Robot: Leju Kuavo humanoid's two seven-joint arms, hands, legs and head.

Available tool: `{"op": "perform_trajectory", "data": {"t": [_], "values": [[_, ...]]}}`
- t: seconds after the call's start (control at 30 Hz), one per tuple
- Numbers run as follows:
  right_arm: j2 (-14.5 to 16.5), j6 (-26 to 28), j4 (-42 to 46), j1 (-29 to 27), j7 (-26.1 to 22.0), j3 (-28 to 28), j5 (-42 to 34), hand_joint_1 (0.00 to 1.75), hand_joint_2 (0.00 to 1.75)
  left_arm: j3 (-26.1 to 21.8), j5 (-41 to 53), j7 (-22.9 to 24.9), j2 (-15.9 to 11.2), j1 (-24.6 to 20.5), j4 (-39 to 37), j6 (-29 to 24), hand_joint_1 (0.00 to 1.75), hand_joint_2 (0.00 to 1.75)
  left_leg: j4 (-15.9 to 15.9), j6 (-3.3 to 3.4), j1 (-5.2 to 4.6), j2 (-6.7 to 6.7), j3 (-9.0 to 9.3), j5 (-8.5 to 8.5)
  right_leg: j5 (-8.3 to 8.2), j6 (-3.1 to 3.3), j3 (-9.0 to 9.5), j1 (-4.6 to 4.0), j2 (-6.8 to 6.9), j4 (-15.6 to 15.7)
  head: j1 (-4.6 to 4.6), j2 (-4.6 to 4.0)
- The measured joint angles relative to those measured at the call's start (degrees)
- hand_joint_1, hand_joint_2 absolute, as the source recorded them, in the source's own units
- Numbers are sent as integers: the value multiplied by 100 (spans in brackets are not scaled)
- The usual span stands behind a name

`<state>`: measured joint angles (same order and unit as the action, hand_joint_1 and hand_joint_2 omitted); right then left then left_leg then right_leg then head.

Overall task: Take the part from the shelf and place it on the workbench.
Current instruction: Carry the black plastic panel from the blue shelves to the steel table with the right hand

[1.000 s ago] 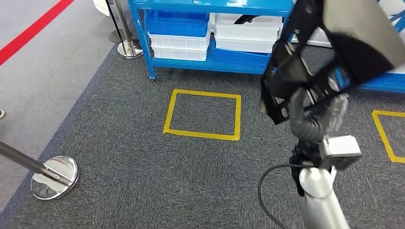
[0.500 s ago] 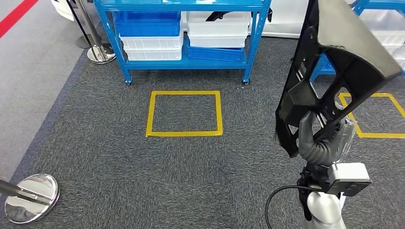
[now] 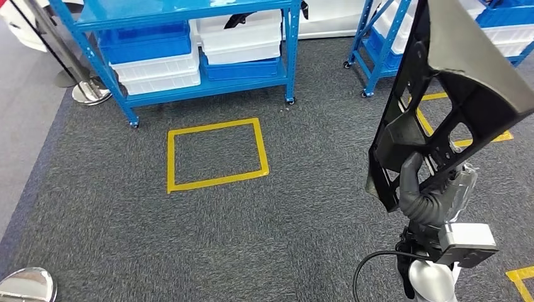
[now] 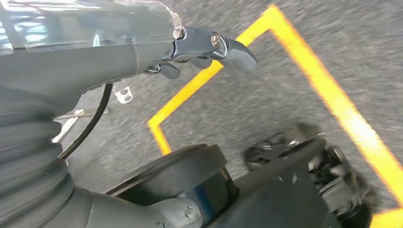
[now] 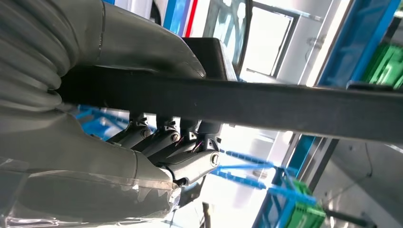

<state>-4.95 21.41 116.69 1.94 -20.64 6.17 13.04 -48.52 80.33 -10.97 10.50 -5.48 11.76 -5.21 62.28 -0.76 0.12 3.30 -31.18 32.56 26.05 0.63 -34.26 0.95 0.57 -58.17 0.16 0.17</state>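
Here the right hand [image 3: 423, 200] grips the black part [image 3: 450, 94] (upright); left hand [image 4: 209, 45] holds nothing.

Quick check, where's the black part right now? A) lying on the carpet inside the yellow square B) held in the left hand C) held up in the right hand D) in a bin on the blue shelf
C: the right hand grips the black part at its lower end, raised over the carpet.

Shelf [image 3: 189, 38] behind the floor square [image 3: 216, 154], second shelf [image 3: 390, 38] to its right, stanchion base [image 3: 91, 93] left.
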Motion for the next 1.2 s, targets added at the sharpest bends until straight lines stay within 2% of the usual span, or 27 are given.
{"op": "perform_trajectory", "data": {"t": [0.03,0.07,0.1,0.13,0.17,0.2,0.27,0.33,0.4,0.43,0.5,0.53,0.57,0.6,0.63,0.67,0.73,0.8,0.83,0.9,0.93,1.0,1.07,1.1,1.13,1.17,1.2], "values": [[13,4,3,-7,-2,-1,1,175,175,2,3,-5,-1,-7,0,0,0,175,376,-13,9,-144,-160,200,-2,20,-5,-5,-53,-2,-7,0],[22,13,3,-17,-4,-2,2,175,175,3,7,-11,-1,-20,0,1,0,175,776,-17,11,-213,-340,373,-3,35,-9,-13,-110,-5,-8,0],[32,33,3,-35,-15,-4,2,175,175,4,13,-16,-1,-37,0,1,0,175,1080,-14,11,-239,-477,465,-3,42,-10,-22,-176,-11,-7,0],[43,59,8,-64,-33,-8,3,175,175,8,23,-22,-1,-48,-1,1,0,175,1193,-3,10,-253,-530,439,-3,46,-9,-30,-250,-19,-7,0],[52,96,22,-102,-63,-20,1,175,175,16,38,-26,-1,-50,-1,0,0,175,1078,18,10,-270,-482,297,-2,47,-5,-37,-331,-28,-7,0],[62,140,48,-148,-105,-41,-11,175,175,27,56,-28,-1,-44,-1,-3,0,175,755,50,8,-319,-346,67,-1,47,1,-43,-415,-36,-9,0],[82,218,122,-237,-193,-108,-56,175,175,50,81,-38,-11,-18,-1,-15,0,175,11,134,12,-569,-44,-307,-6,34,-8,-43,-561,-47,2,0],[97,271,179,-298,-245,-185,-107,175,175,73,89,-50,-20,1,-1,-27,0,175,-346,183,5,-729,97,-375,-38,-23,-59,-18,-685,-48,5,0],[109,291,234,-374,-263,-266,-136,175,175,99,98,-48,-10,-2,-1,-36,0,175,-455,214,12,-630,142,-384,-83,-108,-99,2,-806,-23,-7,-1],[113,296,268,-422,-276,-306,-143,175,175,111,104,-40,-3,-4,-1,-40,0,175,-512,239,27,-560,165,-417,-75,-140,-113,-6,-770,-32,-7,-1],[116,306,343,-483,-316,-393,-169,175,175,127,120,-21,14,8,-1,-60,0,175,-628,300,60,-409,216,-483,123,-189,-256,-31,-492,-324,32,0],[118,313,367,-509,-334,-431,-191,175,175,130,125,-12,13,19,-1,-71,0,175,-644,317,46,-337,225,-492,298,-213,-412,-29,-305,-645,52,0],[119,319,385,-535,-346,-470,-213,175,175,130,129,-7,13,29,-1,-83,0,175,-646,328,39,-259,225,-490,475,-240,-598,-14,-188,-1024,69,0],[120,324,392,-568,-351,-503,-227,175,175,131,130,-3,12,37,-1,-93,0,175,-641,325,33,-184,223,-483,583,-267,-753,5,-132,-1342,73,0],[121,329,396,-603,-352,-530,-237,175,175,131,132,-1,11,43,-1,-101,0,175,-633,318,30,-108,226,-471,600,-293,-831,25,-100,-1508,73,0],[122,331,402,-627,-354,-552,-239,175,175,131,133,4,11,47,-1,-108,0,175,-622,305,31,-34,231,-454,509,-315,-791,45,-75,-1447,73,0],[123,331,429,-645,-354,-583,-239,175,175,132,137,11,11,50,-1,-114,0,175,-580,257,35,104,252,-400,168,-342,-412,73,63,-768,73,0],[123,331,466,-652,-356,-598,-240,175,175,134,141,15,6,55,0,-117,0,175,-530,184,9,210,259,-328,-13,-302,-74,51,249,-164,70,0],[123,332,478,-657,-357,-601,-241,175,175,134,141,15,2,58,0,-119,0,175,-514,148,-9,253,266,-298,-13,-267,-16,35,289,-50,65,0],[123,334,492,-672,-358,-609,-244,175,175,137,141,15,-2,57,0,-122,0,175,-514,92,-24,343,310,-267,0,-186,-28,20,182,-49,54,0],[123,335,501,-684,-359,-615,-243,175,175,137,141,15,-3,53,0,-125,0,175,-495,62,-14,334,325,-231,-3,-155,-31,27,124,-40,52,-1],[123,335,528,-697,-361,-623,-243,175,175,138,139,11,-3,48,0,-126,0,175,-210,16,14,121,224,-8,-18,-86,-33,48,15,-23,37,-1],[125,331,545,-700,-361,-624,-244,175,175,138,133,2,-3,27,-1,-127,0,175,514,-1,28,-154,-93,375,-22,-40,-37,39,-82,-24,22,-1],[126,328,546,-701,-361,-624,-245,175,175,138,129,-3,-3,9,-1,-127,0,175,899,-1,28,-214,-265,517,-21,-29,-39,28,-142,-30,21,0],[128,326,547,-703,-360,-624,-245,175,175,138,128,-5,-2,-9,-1,-127,0,175,1138,5,28,-239,-374,557,-19,-22,-37,17,-213,-36,21,0],[129,325,548,-704,-360,-624,-245,175,175,138,129,-3,-2,-17,-1,-125,0,175,1160,19,27,-254,-392,475,-18,-19,-35,9,-296,-44,21,0],[130,325,550,-705,-360,-624,-244,175,175,138,131,1,-2,-17,-1,-123,0,175,951,41,27,-282,-312,287,-18,-19,-29,2,-386,-51,20,0]]}}
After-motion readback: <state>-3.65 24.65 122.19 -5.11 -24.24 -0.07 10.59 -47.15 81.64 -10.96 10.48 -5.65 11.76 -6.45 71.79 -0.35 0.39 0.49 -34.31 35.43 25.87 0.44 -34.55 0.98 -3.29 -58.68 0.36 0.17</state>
